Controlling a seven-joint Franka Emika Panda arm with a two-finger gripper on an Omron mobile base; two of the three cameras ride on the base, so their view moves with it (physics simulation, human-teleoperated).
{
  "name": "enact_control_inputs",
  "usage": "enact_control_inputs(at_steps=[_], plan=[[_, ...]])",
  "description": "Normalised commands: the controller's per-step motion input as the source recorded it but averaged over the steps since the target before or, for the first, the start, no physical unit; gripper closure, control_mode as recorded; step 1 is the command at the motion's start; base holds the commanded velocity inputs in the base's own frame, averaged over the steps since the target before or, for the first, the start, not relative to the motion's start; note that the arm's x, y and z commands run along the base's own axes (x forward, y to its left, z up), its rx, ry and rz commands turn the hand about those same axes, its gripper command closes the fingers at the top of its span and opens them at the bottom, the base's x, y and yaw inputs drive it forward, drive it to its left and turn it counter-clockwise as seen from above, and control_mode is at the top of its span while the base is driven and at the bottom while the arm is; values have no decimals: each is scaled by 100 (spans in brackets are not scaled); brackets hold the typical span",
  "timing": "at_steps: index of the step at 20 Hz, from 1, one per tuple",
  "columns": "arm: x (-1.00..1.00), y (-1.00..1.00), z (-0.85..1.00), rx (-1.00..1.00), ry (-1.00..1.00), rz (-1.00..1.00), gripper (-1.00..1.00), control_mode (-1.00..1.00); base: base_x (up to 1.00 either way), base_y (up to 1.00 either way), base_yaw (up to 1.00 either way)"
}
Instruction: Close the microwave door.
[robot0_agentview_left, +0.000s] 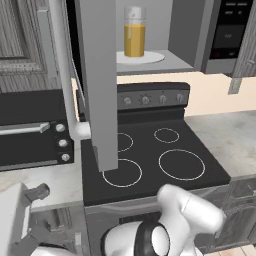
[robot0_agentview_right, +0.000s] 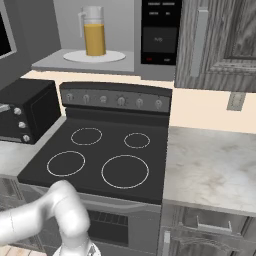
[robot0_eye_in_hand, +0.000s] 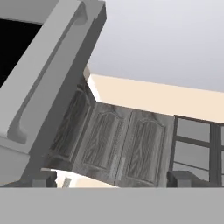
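Microwave (robot0_agentview_left: 200, 35): wide grey box mounted above the stove, its cavity open.
Microwave door (robot0_agentview_left: 97, 75): swung wide open, edge-on toward the left base camera, long axis vertical, reaching out over the stove's left burners.
Handle (robot0_agentview_left: 65, 75): pale bar running upright along the door's outer face.
Inside: a pitcher of orange liquid (robot0_agentview_right: 94, 32) stands on the white turntable plate (robot0_agentview_right: 94, 56).
Gripper (robot0_eye_in_hand: 111, 179): dark fingertips set well apart, jaws spread, holding nothing; the door rises at the upper left of the hand view.
Toaster oven (robot0_agentview_right: 25, 115): black, left of the stove (robot0_agentview_right: 100, 155).
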Motion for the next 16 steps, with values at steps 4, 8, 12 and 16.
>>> enact_control_inputs(at_steps=[4,8,12,16], plan=[[44,25,0,7,0,0,-100,-100,0,0,0],[61,11,-1,13,0,1,-100,-100,0,0,0],[70,43,-5,10,-1,1,-100,-100,0,0,0],[50,32,0,3,0,0,-100,-100,0,0,0]])
